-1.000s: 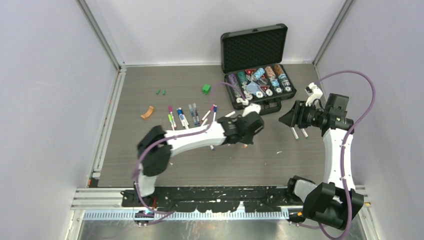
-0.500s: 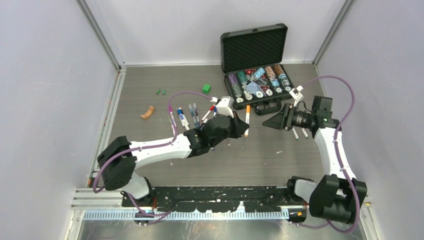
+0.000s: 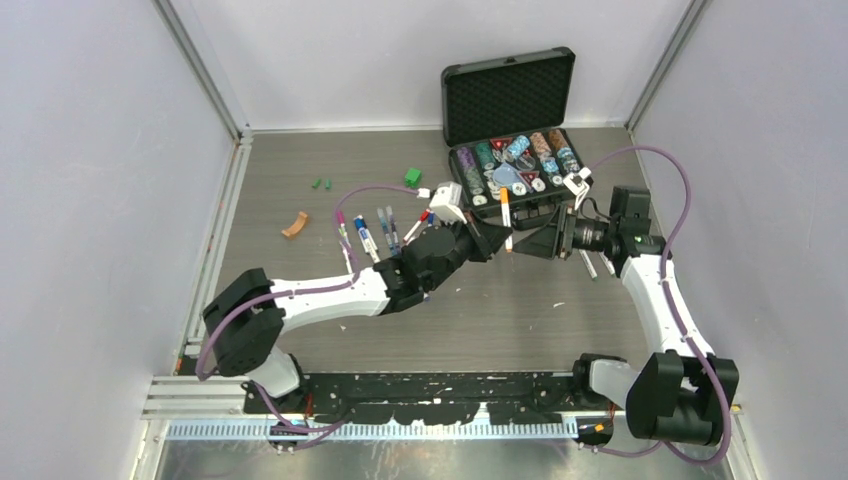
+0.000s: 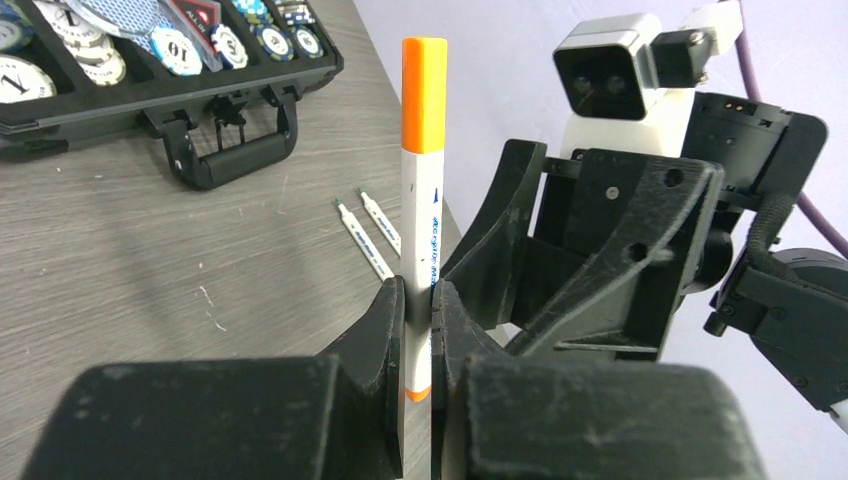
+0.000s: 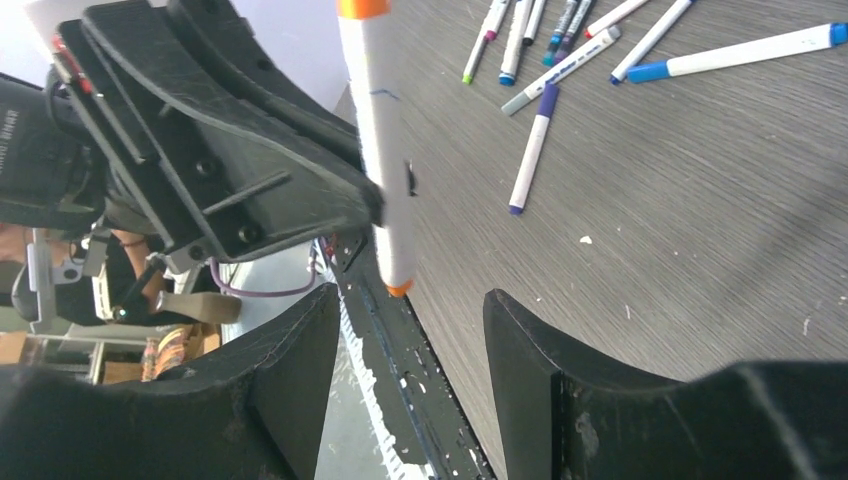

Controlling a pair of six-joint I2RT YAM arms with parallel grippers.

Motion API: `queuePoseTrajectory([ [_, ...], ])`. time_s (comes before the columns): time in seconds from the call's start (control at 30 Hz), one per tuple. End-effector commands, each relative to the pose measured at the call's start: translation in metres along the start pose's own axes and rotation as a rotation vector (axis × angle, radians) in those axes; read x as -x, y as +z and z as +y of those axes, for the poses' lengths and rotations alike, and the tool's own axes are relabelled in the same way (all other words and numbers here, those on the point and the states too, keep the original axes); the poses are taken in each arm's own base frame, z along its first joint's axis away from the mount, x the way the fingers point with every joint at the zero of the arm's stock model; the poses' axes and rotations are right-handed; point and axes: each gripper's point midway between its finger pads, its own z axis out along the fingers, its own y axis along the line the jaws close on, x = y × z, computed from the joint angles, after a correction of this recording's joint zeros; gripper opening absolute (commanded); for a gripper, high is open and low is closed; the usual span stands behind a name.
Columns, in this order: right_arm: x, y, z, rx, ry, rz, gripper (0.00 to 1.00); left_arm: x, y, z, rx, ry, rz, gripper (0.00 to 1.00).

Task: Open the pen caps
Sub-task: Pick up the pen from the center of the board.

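We see left gripper (image 4: 418, 300) pinching slim white marker pen (image 4: 421, 210) upright, orange plastic cap (image 4: 424, 95) on far end. Right gripper (image 5: 410, 298) spread, just beside pen, apart from it.

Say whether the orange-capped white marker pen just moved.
Yes. The orange-capped white marker pen moved mostly up, with the left gripper.

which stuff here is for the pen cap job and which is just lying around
Job:
- orange pen and its cap, in the left pincer
- right pincer, open
- loose pens
- green caps

Lying about:
- chip case
- green cube
- brown curved piece
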Motion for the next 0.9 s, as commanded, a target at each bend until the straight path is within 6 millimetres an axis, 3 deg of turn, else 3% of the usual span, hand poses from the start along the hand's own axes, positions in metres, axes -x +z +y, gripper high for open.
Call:
queuePoseTrajectory([
  [0.0, 0.002, 0.003, 0.012, 0.061, -0.040, 0.008, 0.60, 0.019, 0.008, -0.023, -0.060, -0.055, -0.073, 0.00],
  [0.5, 0.001, 0.009, 0.003, 0.029, -0.016, 0.023, 0.52, 0.007, 0.014, -0.031, -0.099, -0.114, -0.040, 0.00],
  [0.87, 0.004, 0.009, 0.003, 0.020, -0.027, 0.018, 0.39, -0.002, 0.016, -0.034, -0.116, -0.141, -0.020, 0.00],
])
